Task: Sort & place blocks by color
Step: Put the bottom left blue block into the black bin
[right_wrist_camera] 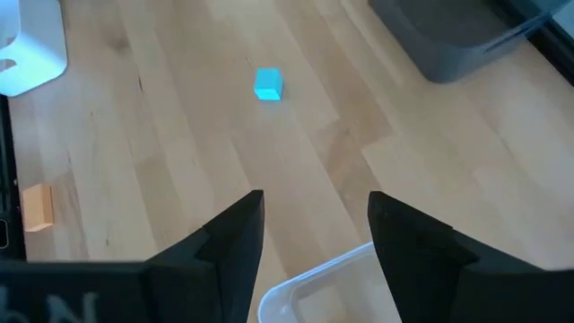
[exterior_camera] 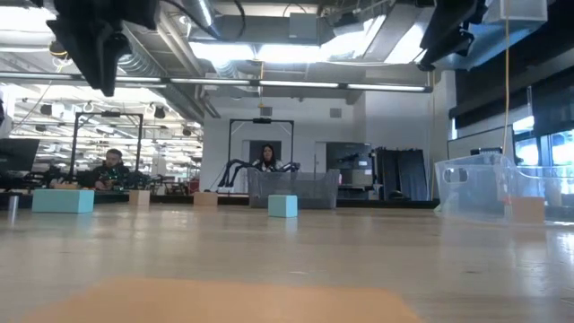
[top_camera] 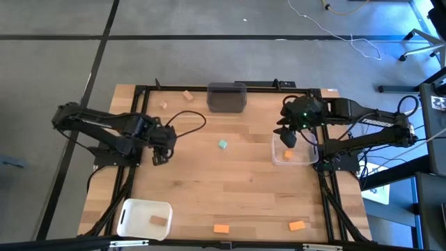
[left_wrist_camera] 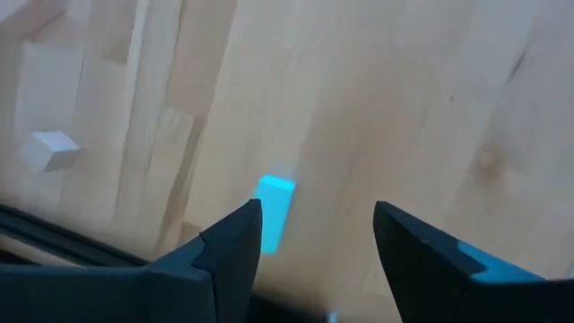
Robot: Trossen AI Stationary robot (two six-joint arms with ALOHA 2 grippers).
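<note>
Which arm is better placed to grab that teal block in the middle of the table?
Probably left. The left gripper hovers open near a teal block seen just past its fingers, while the right gripper hangs open above the clear bin.

Beyond my worktop [exterior_camera: 296, 260] I see a big open workshop: bright ceiling lights [exterior_camera: 269, 54], exposed ducts [exterior_camera: 161, 67], a dark frame [exterior_camera: 261, 152] and two people [exterior_camera: 266, 158] seated far back. From above, grey floor [top_camera: 209, 56] with white cables [top_camera: 348, 38] surrounds it.
</note>
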